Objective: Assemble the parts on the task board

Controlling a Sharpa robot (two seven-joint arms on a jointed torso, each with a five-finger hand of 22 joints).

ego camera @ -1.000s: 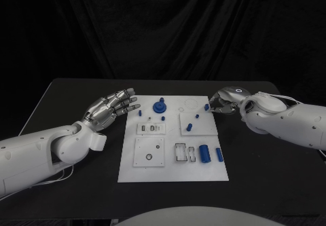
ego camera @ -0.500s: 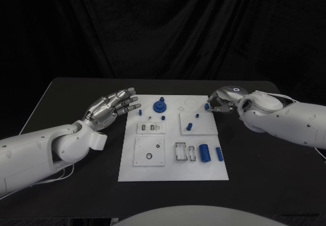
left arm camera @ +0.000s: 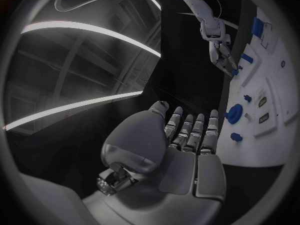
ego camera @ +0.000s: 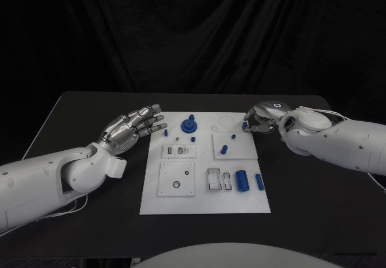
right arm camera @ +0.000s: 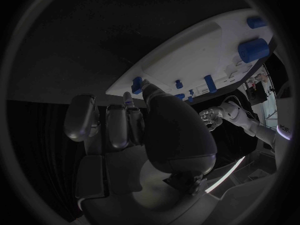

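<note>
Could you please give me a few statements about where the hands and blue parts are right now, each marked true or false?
1. The left hand hovers open beside the task board's left edge, holding nothing. True.
2. The right hand rests at the board's near edge. False: it is at the far right corner, fingertips at a small blue part.
3. A large blue cylinder lies on the board's near right area. True.
4. The round blue knob sits on the bare table. False: it stands on the board, near its far edge.
</note>
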